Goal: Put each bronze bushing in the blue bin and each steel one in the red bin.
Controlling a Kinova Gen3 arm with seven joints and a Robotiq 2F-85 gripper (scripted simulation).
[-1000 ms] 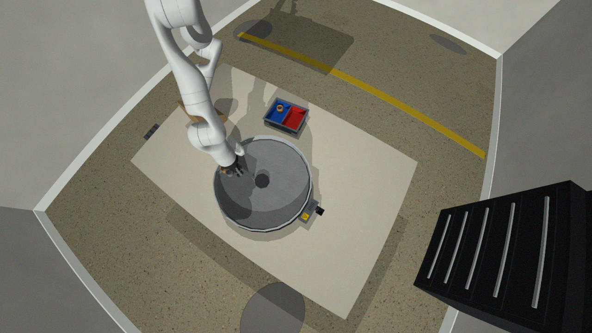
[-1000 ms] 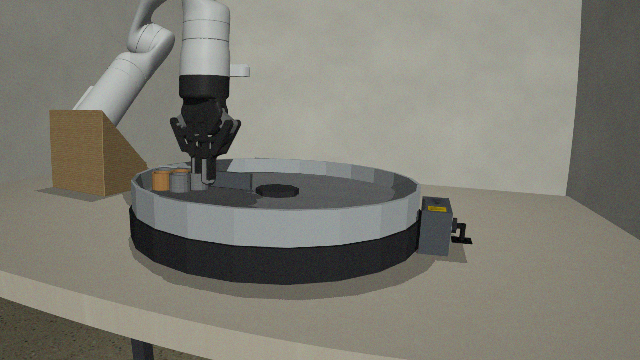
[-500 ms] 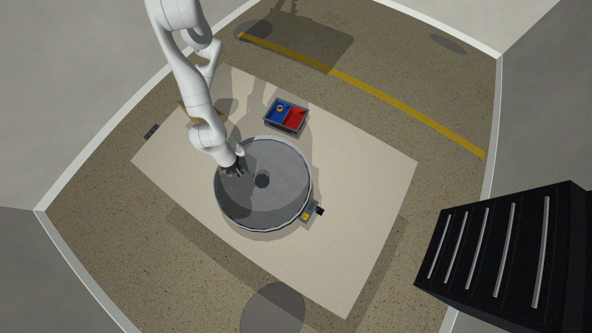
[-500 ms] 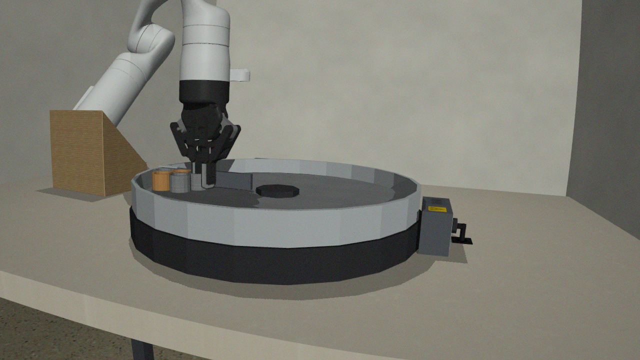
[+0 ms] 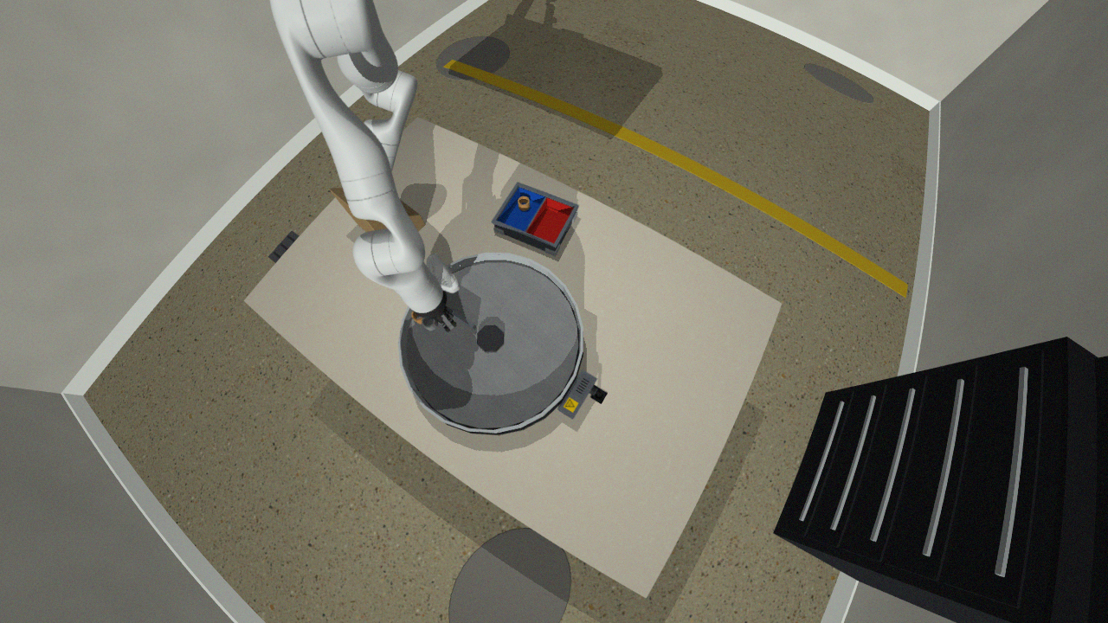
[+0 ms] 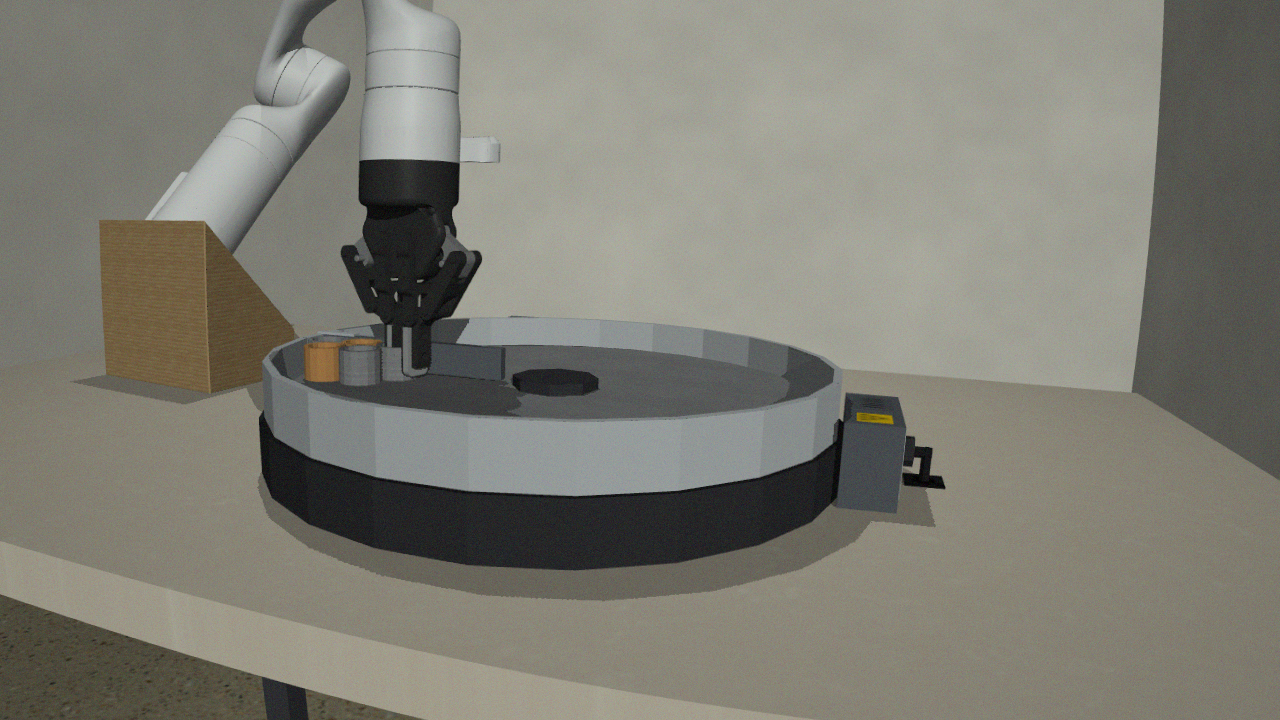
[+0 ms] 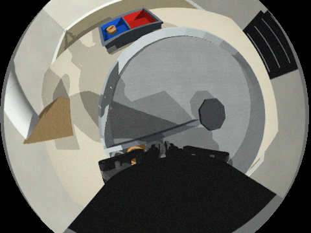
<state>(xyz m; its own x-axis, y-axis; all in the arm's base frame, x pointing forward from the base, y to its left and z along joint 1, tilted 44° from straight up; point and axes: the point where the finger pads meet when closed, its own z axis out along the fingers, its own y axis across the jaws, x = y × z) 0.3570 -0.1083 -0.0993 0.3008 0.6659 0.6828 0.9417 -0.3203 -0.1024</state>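
The turntable (image 5: 523, 298) (image 6: 554, 456) (image 7: 181, 65) carries bushings bunched at its left side. My gripper (image 5: 448, 323) (image 6: 404, 356) points down there. It is shut on the wall of a steel bushing (image 6: 390, 364), one finger inside its bore and one outside; the bushing stands on the turntable. Another steel bushing (image 6: 359, 366) and a bronze bushing (image 6: 322, 362) stand to the left, with another bronze bushing (image 6: 364, 341) behind. The fingers partly hide this group in the wrist view. One bronze bushing (image 5: 524, 201) (image 7: 111, 30) is in the blue bin (image 5: 511, 220) (image 7: 122, 28). The red bin (image 5: 551, 222) (image 7: 140, 21) is empty.
A thin grey fence (image 6: 469, 360) (image 7: 165, 130) stands close behind the gripper and bushings, running toward the dark hub (image 5: 490, 337) (image 6: 554, 382) (image 7: 212, 114). A raised rim surrounds the turntable. A drive box (image 6: 870, 461) sits at its right side. A wooden wedge (image 6: 153, 304) (image 7: 56, 124) stands left.
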